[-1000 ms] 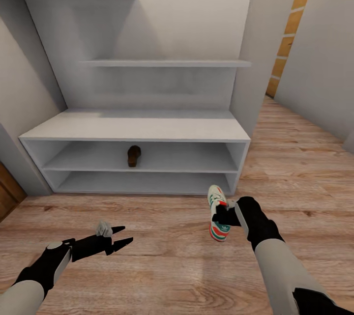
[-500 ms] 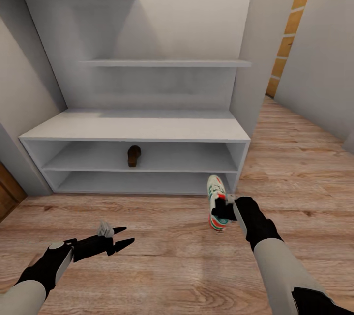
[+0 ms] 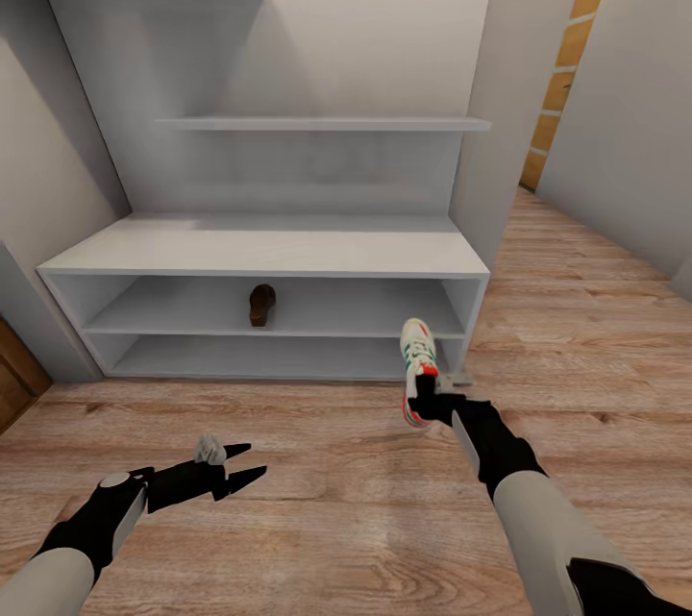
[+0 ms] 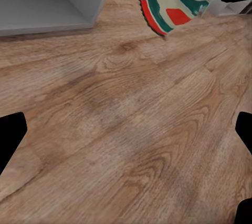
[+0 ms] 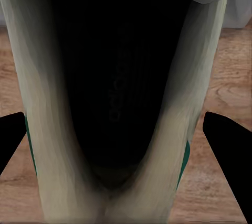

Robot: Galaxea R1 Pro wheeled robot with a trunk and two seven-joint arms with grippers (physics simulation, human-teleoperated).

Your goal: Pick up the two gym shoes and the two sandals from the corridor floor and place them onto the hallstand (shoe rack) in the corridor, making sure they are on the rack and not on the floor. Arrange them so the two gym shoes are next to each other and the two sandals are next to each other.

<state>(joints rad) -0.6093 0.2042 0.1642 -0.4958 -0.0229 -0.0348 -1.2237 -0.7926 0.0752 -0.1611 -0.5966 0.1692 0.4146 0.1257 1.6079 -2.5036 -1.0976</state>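
Sneaker (image 3: pixel 417 374) in white with green stripes and red-orange accents is hanging just right of centre in the head view, clamped by the right pincer (image 3: pixel 429 402) and lifted off the corridor floor (image 3: pixel 327 491), close in front of the lower right corner of the hallstand (image 3: pixel 269 256). In the right wrist view the shoe's dark opening (image 5: pixel 113 93) is sitting between the black fingertips (image 5: pixel 226 135). One brown sandal (image 3: pixel 261 305) is lying on the hallstand's upper open shelf row, near the middle of the frame. At lower left, the left pincer (image 3: pixel 245 463) is hovering above the planks with its fingers spread and nothing between them; the left wrist view is showing the gripped sneaker (image 4: pixel 165 3) at its upper edge.
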